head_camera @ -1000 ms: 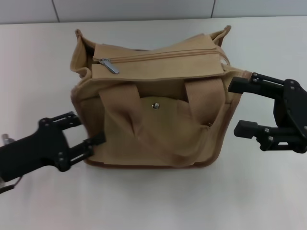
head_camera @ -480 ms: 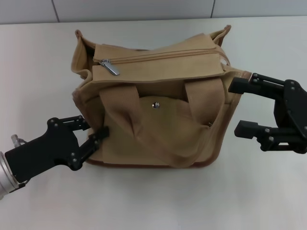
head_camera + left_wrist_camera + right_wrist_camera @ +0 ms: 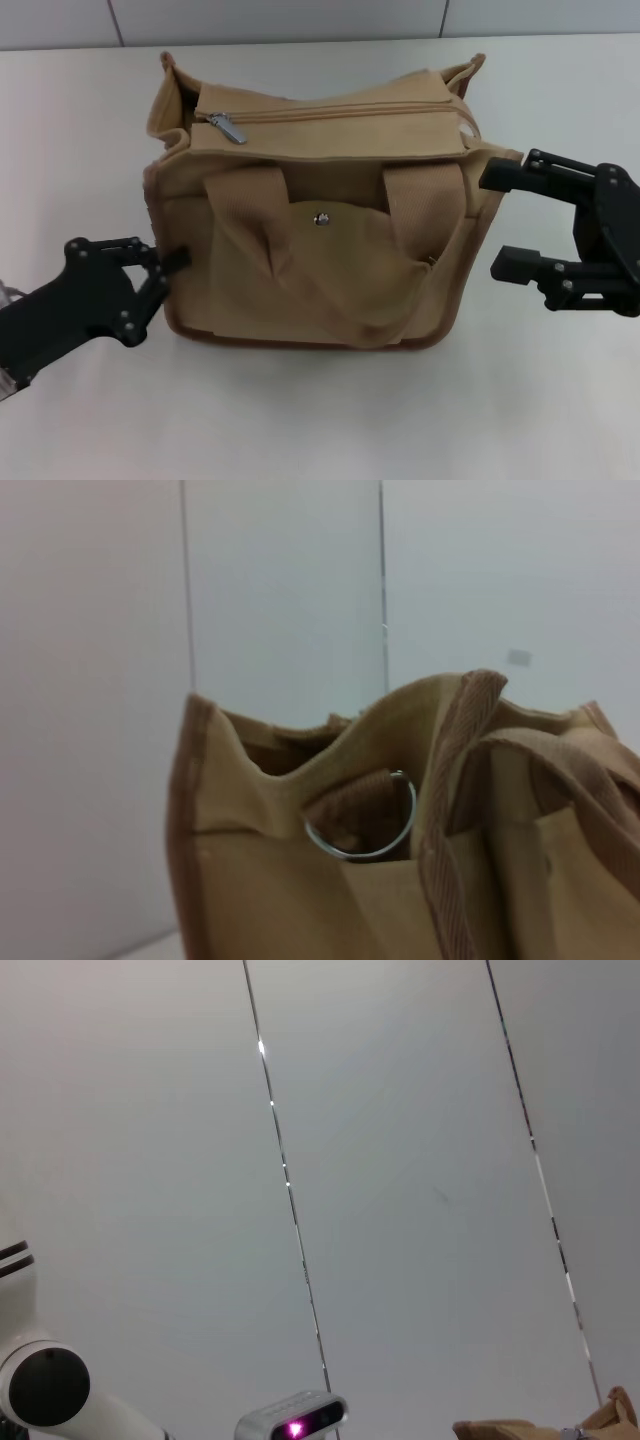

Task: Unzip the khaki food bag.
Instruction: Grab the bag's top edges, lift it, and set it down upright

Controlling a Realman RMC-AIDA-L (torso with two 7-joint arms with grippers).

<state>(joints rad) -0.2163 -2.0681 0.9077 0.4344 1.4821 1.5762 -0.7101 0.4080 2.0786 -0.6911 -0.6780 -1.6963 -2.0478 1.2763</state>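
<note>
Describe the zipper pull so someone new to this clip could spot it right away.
Start at the boxy khaki canvas food bag standing mid-table between the black left gripper and black right gripper. Follow the zipper seam along its top to the robot's left end: the small silver metal zipper pull lies there, elongated, unlike the round silver snap on the front.

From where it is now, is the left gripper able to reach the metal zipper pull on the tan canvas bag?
Probably yes: the zipper pull lies exposed on top of the bag, on the left gripper's side, with nothing covering it.
</note>
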